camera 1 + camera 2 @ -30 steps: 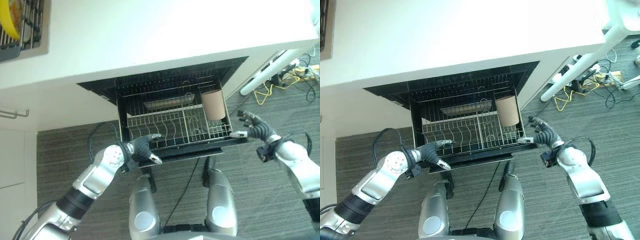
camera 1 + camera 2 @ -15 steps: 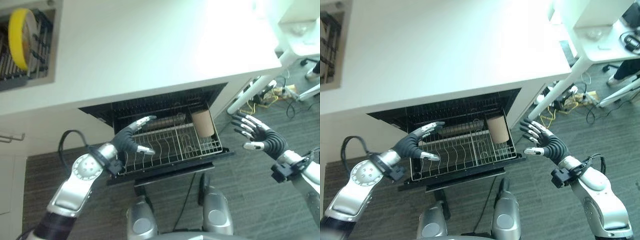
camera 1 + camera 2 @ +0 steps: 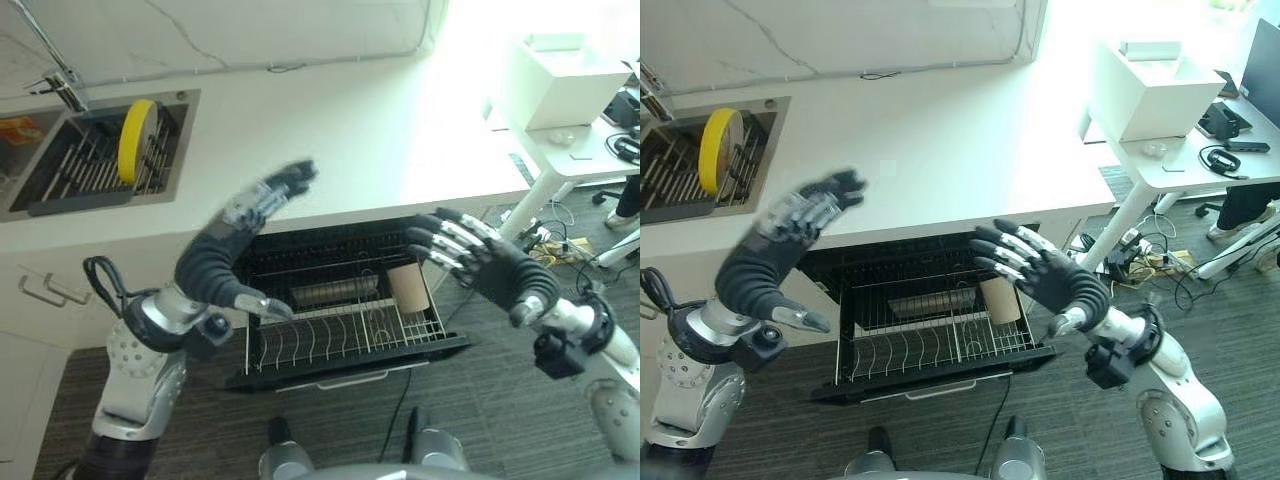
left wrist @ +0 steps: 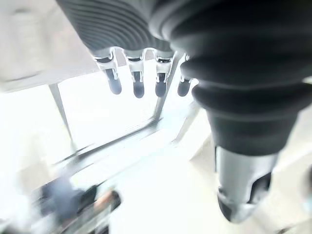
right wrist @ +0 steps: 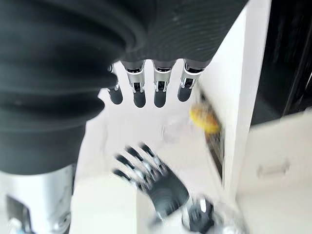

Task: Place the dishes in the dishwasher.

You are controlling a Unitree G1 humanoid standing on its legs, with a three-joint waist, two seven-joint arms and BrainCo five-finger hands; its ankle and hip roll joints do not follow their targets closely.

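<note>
A yellow plate [image 3: 137, 140] stands upright in the rack of the sink [image 3: 60, 195] at the counter's far left. Below the counter the dishwasher's wire rack [image 3: 340, 335] is pulled out, with a brown cup [image 3: 407, 287] upright at its right side and a grey dish [image 3: 335, 293] at its back. My left hand [image 3: 235, 235] is raised above the rack's left part, level with the counter edge, open and holding nothing. My right hand [image 3: 490, 268] hovers open by the rack's right side, fingers spread. The right wrist view shows the left hand [image 5: 156, 180] and the plate [image 5: 204, 119].
The white counter [image 3: 930, 140] runs from the sink to the right. A faucet [image 3: 60, 90] stands behind the sink. A white desk [image 3: 1180, 160] with a white box [image 3: 1145, 90] stands at right, cables [image 3: 1140, 255] on the floor beneath. Cabinet handles [image 3: 40, 295] at left.
Both hands have risen from the rack's front edge to counter height with fingers spread. The camera has tilted up, bringing the sink and plate fully into view.
</note>
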